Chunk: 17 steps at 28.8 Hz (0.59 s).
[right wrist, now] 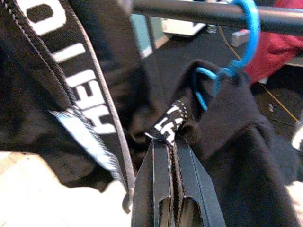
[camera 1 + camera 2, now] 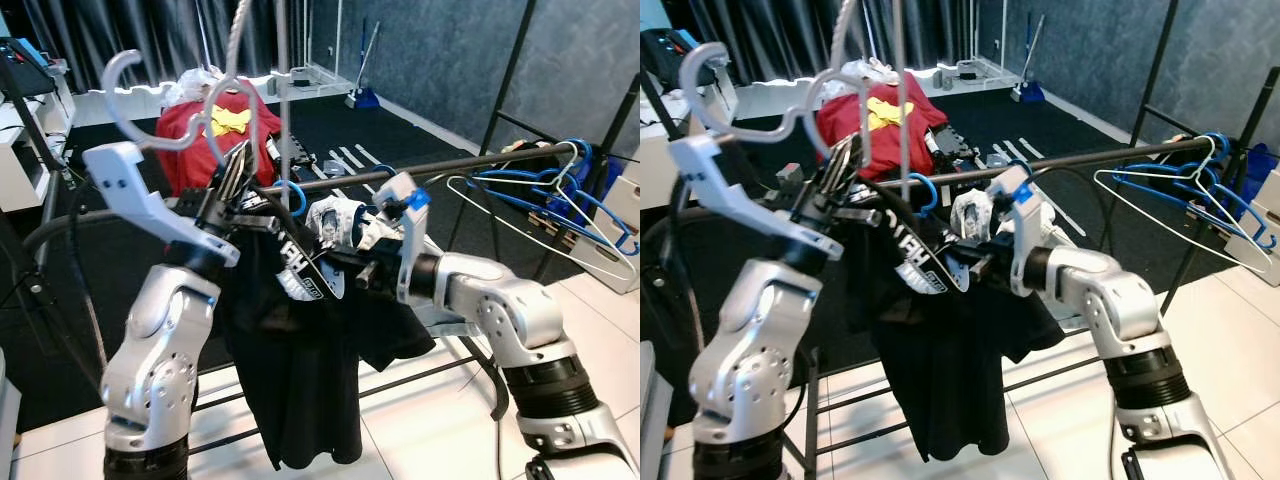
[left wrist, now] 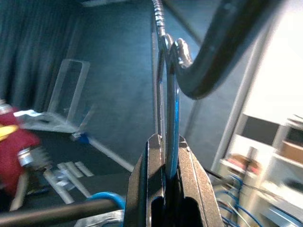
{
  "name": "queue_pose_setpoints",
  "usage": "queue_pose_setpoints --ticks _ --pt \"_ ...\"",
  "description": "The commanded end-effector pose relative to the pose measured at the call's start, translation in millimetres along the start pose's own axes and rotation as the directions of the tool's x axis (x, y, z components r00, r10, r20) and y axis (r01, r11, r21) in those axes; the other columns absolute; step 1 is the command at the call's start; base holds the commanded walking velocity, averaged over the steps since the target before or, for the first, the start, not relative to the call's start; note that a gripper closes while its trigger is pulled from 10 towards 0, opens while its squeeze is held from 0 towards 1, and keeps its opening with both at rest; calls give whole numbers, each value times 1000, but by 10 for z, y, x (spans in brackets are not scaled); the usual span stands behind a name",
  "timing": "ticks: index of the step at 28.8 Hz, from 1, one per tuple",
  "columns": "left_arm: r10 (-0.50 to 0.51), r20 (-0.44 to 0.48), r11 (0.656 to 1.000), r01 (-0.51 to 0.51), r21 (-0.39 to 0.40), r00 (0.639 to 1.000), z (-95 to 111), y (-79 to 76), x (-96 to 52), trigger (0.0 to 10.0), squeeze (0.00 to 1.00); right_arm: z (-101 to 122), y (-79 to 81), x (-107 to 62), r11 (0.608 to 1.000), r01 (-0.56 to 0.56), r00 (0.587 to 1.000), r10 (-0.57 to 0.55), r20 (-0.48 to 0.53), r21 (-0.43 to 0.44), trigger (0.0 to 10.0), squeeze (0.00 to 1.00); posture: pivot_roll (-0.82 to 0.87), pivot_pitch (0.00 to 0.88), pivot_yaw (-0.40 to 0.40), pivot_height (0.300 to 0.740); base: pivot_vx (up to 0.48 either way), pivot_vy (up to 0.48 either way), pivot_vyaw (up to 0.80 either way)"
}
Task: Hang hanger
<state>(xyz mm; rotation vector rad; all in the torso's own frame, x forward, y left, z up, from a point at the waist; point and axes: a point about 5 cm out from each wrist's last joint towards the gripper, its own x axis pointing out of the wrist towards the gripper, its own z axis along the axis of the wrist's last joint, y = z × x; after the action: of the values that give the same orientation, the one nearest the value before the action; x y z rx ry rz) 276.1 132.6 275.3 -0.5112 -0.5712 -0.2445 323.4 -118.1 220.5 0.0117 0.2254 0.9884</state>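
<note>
On dark rail | left claw pinches hanger | right claw pinches garment

Left arm: I raised it, left gripper clamped.
Right arm: I reached inward, right gripper pinched.

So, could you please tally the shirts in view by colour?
black shirt: 1
red shirt: 1
white shirt: 1
Total: 3
</note>
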Motion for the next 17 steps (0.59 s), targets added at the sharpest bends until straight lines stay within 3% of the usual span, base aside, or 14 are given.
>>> queue_pose_setpoints --ticks 1,3,4,5,7,9,15,17 --pt "22 16 1000 -22 -3 1000 10 13 23 10000 0 -11 30 1 1000 -14 1000 14 -5 3 0 0 -170 0 -34 740 0 0 0" --pt "22 16 1000 -22 -3 1000 10 13 23 10000 0 -11 30 1 1000 -14 1000 14 -5 3 0 0 -170 0 -34 740 0 0 0" --pt "117 60 993 -117 -9 991 53 107 65 10000 0 -42 83 7 999 -43 999 43 -21 2 0 0 -181 0 -27 740 0 0 0" --pt "117 60 993 -117 -9 991 53 107 65 10000 0 -42 83 7 999 -43 999 43 -21 2 0 0 -181 0 -27 740 0 0 0" --pt "303 207 951 -309 -2 930 344 403 146 10000 0 -173 272 3 989 -149 986 149 -75 10 0 0 -180 0 -28 740 0 0 0" --pt "371 299 922 -386 -9 879 557 535 191 10000 0 -244 439 12 971 -237 966 238 -100 20 0 0 -178 0 -31 740 0 0 0" --pt "415 407 903 -422 -77 814 791 540 356 10000 0 -390 836 124 918 -390 908 397 -135 71 0 0 -176 0 -38 740 0 0 0" --pt "411 421 905 -419 -78 809 819 530 379 10000 0 -410 871 128 912 -403 901 411 -141 79 0 0 -176 0 -38 740 0 0 0"
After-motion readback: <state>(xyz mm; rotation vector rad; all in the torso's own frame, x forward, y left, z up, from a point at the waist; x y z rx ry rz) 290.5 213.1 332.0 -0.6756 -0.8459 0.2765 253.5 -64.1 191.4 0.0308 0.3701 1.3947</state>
